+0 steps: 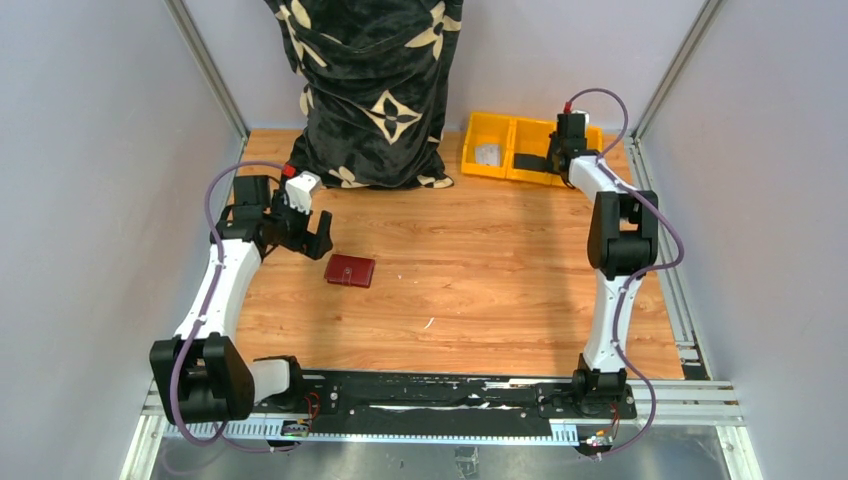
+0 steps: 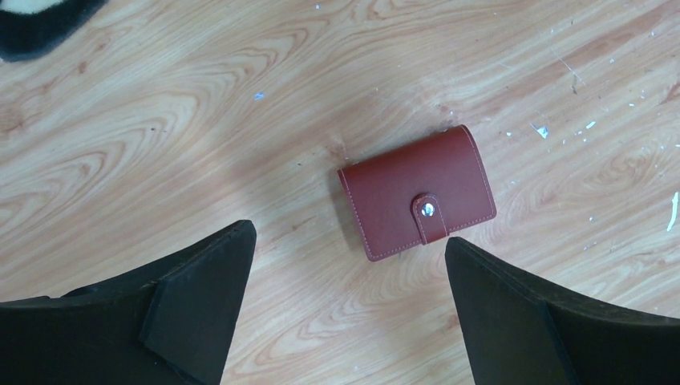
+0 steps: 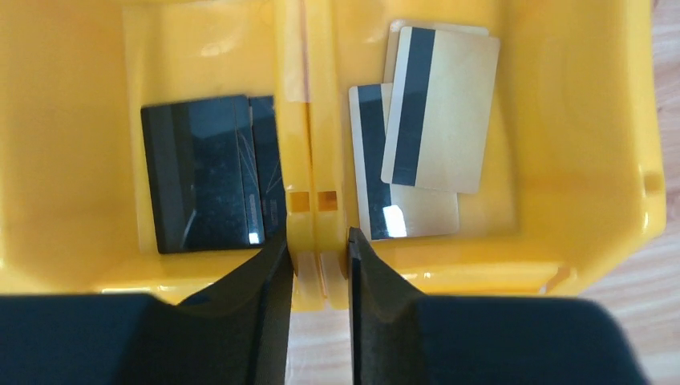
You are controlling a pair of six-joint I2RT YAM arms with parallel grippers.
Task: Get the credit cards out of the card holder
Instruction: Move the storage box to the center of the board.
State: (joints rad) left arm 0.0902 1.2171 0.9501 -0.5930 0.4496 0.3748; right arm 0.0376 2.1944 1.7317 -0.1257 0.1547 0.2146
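Wide-spread, the black left gripper [image 2: 349, 237] hangs above the closed maroon leather card holder [image 2: 413, 192] on the wooden table [image 2: 160, 120]. The right gripper [image 3: 317, 241], jaws nearly together astride the yellow plastic bin [image 3: 577, 120] divider, whether pinching it I cannot tell, overlooks tan striped credit cards [image 3: 441, 108]. Next, probably, comes pulling the bin toward the front.

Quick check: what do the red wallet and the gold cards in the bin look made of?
Wallet: probably leather or imitation leather, smooth matte maroon, with pale edge stitching and a metal-looking snap. Cards: likely thin plastic, glossy gold; one shows a bright glare, and dark stripes run across them.
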